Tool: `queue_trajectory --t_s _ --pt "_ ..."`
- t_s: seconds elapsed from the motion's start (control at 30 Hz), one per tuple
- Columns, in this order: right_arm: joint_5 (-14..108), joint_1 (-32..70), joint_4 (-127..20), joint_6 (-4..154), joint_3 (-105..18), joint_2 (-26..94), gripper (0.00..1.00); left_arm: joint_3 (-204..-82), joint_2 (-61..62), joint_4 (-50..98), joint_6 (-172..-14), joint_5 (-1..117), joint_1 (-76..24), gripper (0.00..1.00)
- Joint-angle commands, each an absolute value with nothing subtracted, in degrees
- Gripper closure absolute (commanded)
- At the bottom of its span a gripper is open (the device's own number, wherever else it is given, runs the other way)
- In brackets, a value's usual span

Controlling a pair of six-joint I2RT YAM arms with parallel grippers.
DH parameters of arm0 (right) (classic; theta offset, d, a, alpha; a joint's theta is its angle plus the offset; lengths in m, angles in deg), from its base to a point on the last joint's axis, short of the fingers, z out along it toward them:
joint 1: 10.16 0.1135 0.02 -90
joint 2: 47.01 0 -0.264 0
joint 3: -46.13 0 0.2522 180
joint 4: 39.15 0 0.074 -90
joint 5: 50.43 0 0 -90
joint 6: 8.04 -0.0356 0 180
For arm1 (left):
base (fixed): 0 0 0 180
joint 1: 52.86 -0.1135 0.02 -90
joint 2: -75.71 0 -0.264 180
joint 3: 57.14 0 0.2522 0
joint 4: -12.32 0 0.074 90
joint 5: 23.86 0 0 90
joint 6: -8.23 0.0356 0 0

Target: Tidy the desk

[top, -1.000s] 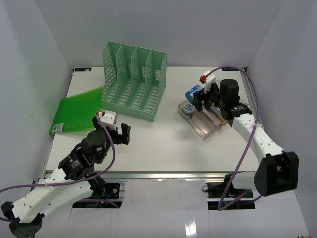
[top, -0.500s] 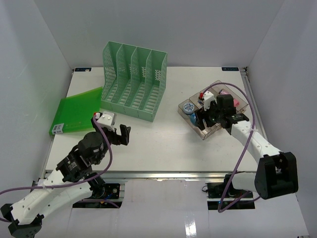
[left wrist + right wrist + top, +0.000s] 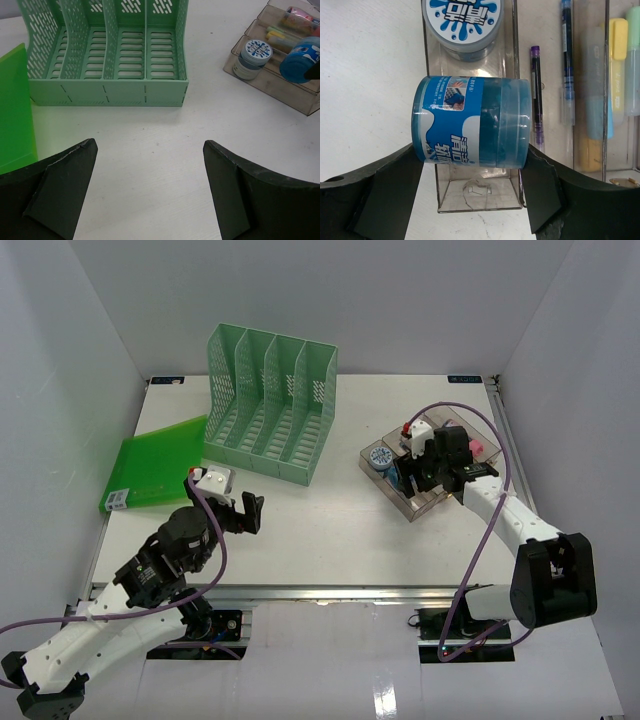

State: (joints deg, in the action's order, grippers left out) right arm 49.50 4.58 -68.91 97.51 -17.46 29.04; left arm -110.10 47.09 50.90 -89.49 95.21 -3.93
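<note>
The desk (image 3: 330, 530) is a white tabletop with a metal rail at its front edge. My right gripper (image 3: 406, 476) is shut on a blue jar (image 3: 470, 122), held on its side just above the front compartment of a clear tiered tray (image 3: 480, 202). A second jar with a blue-splash lid (image 3: 462, 20) stands in the same compartment, also visible in the top view (image 3: 378, 457). My left gripper (image 3: 150, 145) is open and empty above bare desk (image 3: 150, 120), in front of the green mesh file rack (image 3: 107, 55). In the top view this gripper (image 3: 248, 512) sits near the front left.
A green folder (image 3: 155, 462) lies flat left of the file rack (image 3: 270, 405). Pens (image 3: 536, 95) and highlighters (image 3: 615, 75) lie in the tray's upper tiers. White walls enclose the desk on three sides.
My right gripper has come down and forward with the blue jar, from over the tray's far end to its front compartment. The left arm has barely moved.
</note>
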Motion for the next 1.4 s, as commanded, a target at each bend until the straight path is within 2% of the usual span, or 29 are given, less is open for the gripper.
queue_trajectory --t_s 0.0,0.17,0.3,0.7,0.97,1.0,1.07,1.13,1.17,1.23,1.37 --pt "46.98 4.29 -66.69 98.33 -18.42 27.43 0.92 -109.92 47.58 50.25 -89.27 94.29 -4.08 0.02" --pt "49.61 4.25 -66.78 98.1 -17.85 29.23 0.92 -109.92 47.74 50.25 -89.24 94.26 -4.08 0.02" --pt "52.2 4.17 -67.05 97.71 -17.74 30.05 0.88 -110.0 48.09 50.33 -89.32 94.35 -4.08 0.02" --pt "46.38 4.33 -67.37 102.53 -18.47 29.18 0.84 -109.92 47.85 50.25 -89.24 94.0 -4.08 0.02" --pt "44.58 5.92 -68.99 105.85 -20.19 28.58 0.63 -109.92 47.85 50.25 -89.29 94.0 -4.08 0.02" --pt "44.58 6.12 -69.11 106.01 -20.14 28.58 0.58 -109.92 47.85 50.25 -89.27 94.0 -4.08 0.02" --pt "44.73 6.77 -69.57 106.28 -20.02 28.65 0.39 -109.92 47.85 50.25 -89.25 94.0 -4.08 0.02" --pt "45.36 7.26 -70.07 106.38 -19.86 28.44 0.18 -109.92 47.92 50.25 -89.24 94.0 -4.15 0.02" --pt "45.96 7.36 -70.49 106.31 -19.99 28.17 0.13 -109.92 47.93 50.25 -89.27 94.0 -4.14 0.02" --pt "47.26 7.42 -71.45 106.08 -20.49 27.55 0.1 -109.92 47.93 50.25 -89.32 94.0 -4.08 0.02" --pt "48.47 7.42 -73.49 105.69 -23.29 25.62 0.1 -109.85 48.0 50.25 -89.39 94.07 -4.08 0.02"
